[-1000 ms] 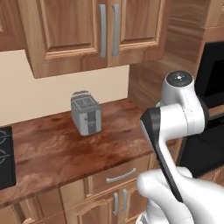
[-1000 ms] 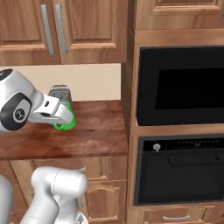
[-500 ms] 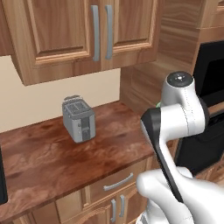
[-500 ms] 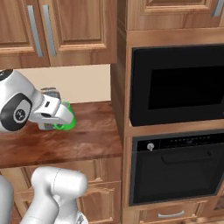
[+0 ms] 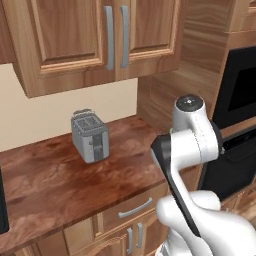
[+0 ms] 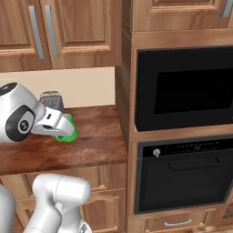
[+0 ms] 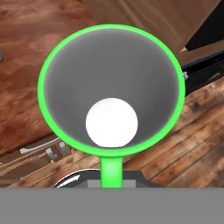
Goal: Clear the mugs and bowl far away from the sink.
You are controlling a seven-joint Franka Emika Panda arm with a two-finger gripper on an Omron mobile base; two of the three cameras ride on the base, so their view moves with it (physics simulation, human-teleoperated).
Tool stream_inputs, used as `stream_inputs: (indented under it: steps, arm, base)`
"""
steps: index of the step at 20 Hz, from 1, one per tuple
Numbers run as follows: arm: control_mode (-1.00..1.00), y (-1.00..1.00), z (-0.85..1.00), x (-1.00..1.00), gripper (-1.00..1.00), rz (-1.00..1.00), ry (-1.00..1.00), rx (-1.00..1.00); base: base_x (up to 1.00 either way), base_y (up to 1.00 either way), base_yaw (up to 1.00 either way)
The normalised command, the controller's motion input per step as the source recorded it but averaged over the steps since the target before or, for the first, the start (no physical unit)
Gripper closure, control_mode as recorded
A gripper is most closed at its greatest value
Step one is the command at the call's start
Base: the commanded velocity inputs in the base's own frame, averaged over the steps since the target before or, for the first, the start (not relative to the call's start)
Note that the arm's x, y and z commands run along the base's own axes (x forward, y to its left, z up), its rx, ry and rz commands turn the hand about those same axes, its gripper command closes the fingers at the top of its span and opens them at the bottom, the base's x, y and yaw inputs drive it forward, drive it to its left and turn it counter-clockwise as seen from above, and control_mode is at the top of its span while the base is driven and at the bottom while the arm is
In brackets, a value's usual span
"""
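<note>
My gripper (image 6: 63,129) is shut on the bright green mug (image 6: 68,130) and holds it in the air by the front edge of the wooden counter (image 6: 91,145). In the hand view I look straight down into the green mug (image 7: 111,87): green rim, grey inside, white bottom, with its handle (image 7: 111,168) pointing toward my hand. Below it lie the counter's edge and the plank floor. The arm's elbow hides the mug in the left base view. The red mug, the bowl and the sink are out of view.
A silver toaster (image 5: 90,135) stands at the back of the counter (image 5: 50,175), under wooden wall cabinets (image 5: 100,40). A tall unit with two black ovens (image 6: 182,86) closes the counter's right end. The black stovetop edge (image 5: 2,200) shows far left. Drawers (image 5: 135,207) sit below.
The whole picture slid left between one second and half a second ago, so the base turned right; since then it has hardly shifted. The green mug stays in my gripper.
</note>
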Motion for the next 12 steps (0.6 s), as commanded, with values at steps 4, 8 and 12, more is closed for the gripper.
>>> stream_inputs:
  steps: [4, 8, 12]
  arm:
    - [-1.0, 0.04, -0.29, 0.1, 1.0, 0.0, 0.0, 0.0]
    - [-1.0, 0.01, -0.27, 0.24, 1.0, 0.03, 0.0, 0.0]
    - [-1.0, 0.0, -0.25, 0.35, 1.0, 0.09, 0.0, 0.01]
  base:
    - [0.0, 0.0, 0.0]
    - [0.0, 0.0, 0.0]
    - [0.0, 0.0, 0.0]
